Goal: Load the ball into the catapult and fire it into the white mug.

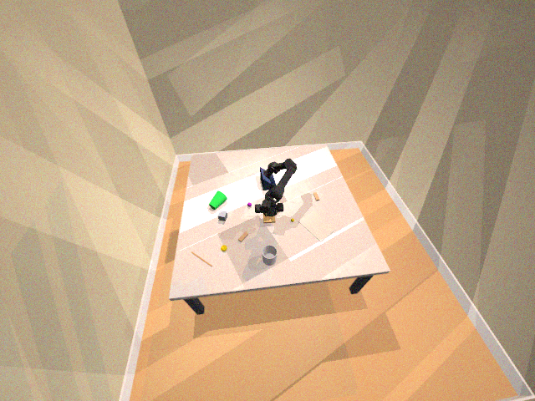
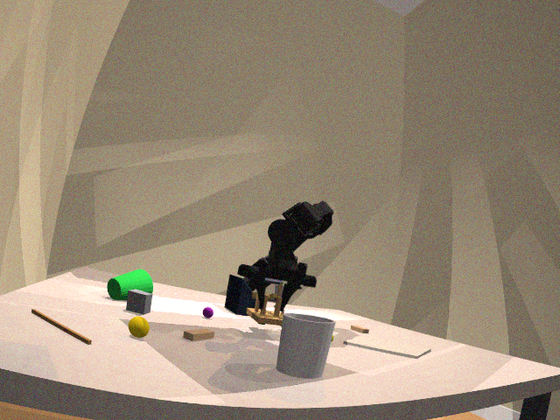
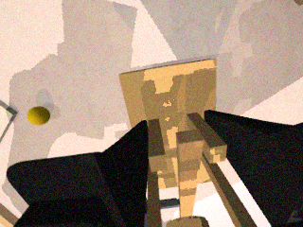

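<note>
My gripper (image 1: 269, 214) (image 2: 272, 311) (image 3: 175, 120) is shut on the wooden catapult (image 1: 269, 219) (image 2: 267, 316) (image 3: 204, 85), with one finger on each side of its uprights. The catapult hangs slightly above the table; its rear part is partly hidden. The mug (image 1: 269, 257) (image 2: 304, 347), greyish in this light, stands upright near the front edge. A small yellow ball (image 1: 292, 220) (image 2: 332, 338) (image 3: 39, 115) lies beside the catapult, partly behind the mug in the exterior view. A purple ball (image 1: 249, 204) (image 2: 207, 312) and a larger yellow ball (image 1: 223, 248) (image 2: 138, 326) lie to the left.
A green cup (image 1: 218, 200) (image 2: 136, 283) lies on its side near a grey cube (image 1: 222, 215) (image 2: 139, 302). A wooden block (image 1: 243, 236) (image 2: 198, 334), a stick (image 1: 201, 259) (image 2: 60, 326), another block (image 1: 316, 196) (image 2: 359, 329) and a thin board (image 2: 388, 346) lie around. A dark blue object (image 1: 267, 179) (image 2: 237, 296) stands behind.
</note>
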Robot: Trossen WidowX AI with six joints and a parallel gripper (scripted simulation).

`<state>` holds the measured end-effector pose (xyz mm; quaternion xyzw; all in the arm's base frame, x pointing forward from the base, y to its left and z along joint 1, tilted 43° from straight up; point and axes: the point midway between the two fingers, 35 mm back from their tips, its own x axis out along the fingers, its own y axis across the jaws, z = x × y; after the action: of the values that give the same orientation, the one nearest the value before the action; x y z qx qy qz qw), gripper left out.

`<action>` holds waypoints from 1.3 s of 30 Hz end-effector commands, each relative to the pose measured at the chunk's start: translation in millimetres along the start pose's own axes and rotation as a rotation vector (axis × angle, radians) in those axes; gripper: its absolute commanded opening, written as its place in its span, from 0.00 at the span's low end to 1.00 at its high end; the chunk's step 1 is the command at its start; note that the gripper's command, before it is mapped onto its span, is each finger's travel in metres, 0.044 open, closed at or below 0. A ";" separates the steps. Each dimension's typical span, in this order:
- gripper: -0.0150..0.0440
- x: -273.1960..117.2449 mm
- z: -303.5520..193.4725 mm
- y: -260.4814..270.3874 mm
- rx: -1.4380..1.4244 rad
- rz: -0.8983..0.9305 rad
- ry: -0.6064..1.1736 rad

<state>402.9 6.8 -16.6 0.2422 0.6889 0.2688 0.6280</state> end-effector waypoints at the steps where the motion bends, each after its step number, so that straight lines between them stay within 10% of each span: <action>1: 0.25 5.3 -0.5 -1.8 0.010 0.001 -0.003; 28: 0.25 36.7 -1.2 -0.4 0.005 0.002 0.006; 39: 0.74 36.7 -1.2 -0.4 0.005 0.002 0.006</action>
<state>397.6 31.0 -44.3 0.2446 0.6918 0.2674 0.6245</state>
